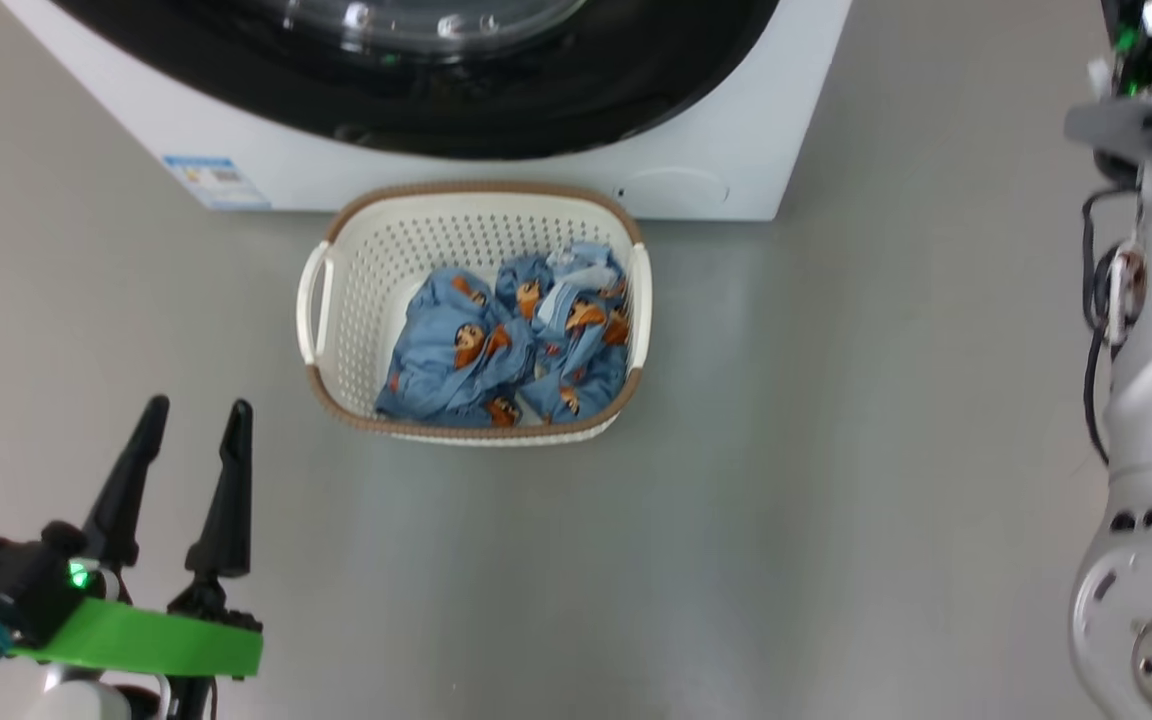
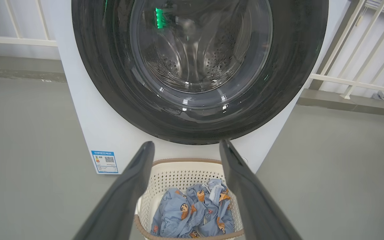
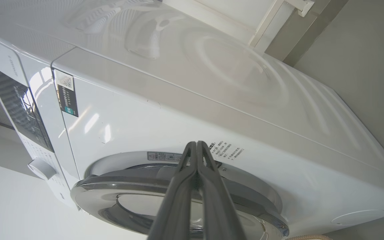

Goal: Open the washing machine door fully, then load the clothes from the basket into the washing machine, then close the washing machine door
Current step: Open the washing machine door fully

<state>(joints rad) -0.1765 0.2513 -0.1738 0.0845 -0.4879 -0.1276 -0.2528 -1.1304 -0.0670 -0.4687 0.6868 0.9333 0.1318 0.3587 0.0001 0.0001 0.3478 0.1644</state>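
**Left claw** point(image 1: 198, 405): fingers spread wide, empty, poised above the grey floor point(image 1: 836, 500).
- Ahead of its tips, slightly right: the basket point(image 1: 361, 300), with the clothes point(image 1: 496, 350) bundled inside.
- Beyond the basket: the washing machine point(image 1: 736, 170). The washing machine door point(image 1: 536, 110) stands slightly open from its front.

**Right claw** point(image 3: 196, 144): fingers pressed together, nothing between them. The tips are at the door's upper rim, and contact cannot be told.
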